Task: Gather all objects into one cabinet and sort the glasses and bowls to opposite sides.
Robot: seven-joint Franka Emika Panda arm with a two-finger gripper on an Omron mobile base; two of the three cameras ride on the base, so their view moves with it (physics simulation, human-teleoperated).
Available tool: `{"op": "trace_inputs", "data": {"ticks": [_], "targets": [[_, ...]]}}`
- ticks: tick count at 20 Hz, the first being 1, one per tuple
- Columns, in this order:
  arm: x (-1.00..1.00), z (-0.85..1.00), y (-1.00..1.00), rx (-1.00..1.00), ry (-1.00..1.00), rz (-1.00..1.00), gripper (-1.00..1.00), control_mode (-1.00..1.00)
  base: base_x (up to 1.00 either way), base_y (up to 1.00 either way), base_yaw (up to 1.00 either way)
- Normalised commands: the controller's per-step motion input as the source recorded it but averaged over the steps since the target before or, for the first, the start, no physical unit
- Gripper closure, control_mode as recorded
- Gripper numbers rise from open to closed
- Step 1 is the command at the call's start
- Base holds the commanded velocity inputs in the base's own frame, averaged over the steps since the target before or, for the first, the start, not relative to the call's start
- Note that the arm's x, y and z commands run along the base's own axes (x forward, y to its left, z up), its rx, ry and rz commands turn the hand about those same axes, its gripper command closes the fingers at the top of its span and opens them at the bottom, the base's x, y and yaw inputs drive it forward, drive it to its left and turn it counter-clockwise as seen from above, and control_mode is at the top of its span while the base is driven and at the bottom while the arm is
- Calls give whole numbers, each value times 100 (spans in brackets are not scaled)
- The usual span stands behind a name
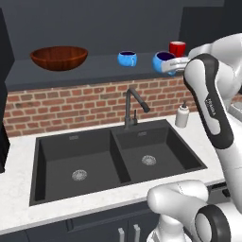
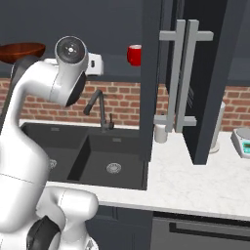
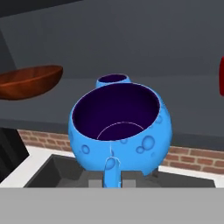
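My gripper (image 1: 170,65) is shut on a glossy blue mug (image 1: 162,60), holding it in the air just in front of the dark cabinet shelf (image 1: 94,67), above the sink. In the hand view this mug (image 3: 118,127) is close, dark inside, with the gripper (image 3: 113,177) pinching its handle. The second blue mug (image 1: 127,58) stands on the shelf behind it to the left. At the shelf's left end rests the brown wooden bowl (image 1: 59,57). The red cup (image 1: 177,48) stands on the shelf to the right, partly behind my arm.
Below lie a dark double sink (image 1: 118,160) with a black faucet (image 1: 133,106) and a white soap bottle (image 1: 182,115). An open dark cabinet door (image 2: 195,78) hangs at the right. A paper-towel stand (image 2: 218,127) and a scale (image 2: 242,140) sit on the white counter.
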Motion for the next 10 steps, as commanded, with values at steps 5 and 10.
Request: {"op": "trace_inputs", "data": {"ticks": [5,10], "targets": [[27,0,0,0,0,-1,100,-100,0,0,0],[33,0,0,0,0,-1,100,-100,0,0,0]]}}
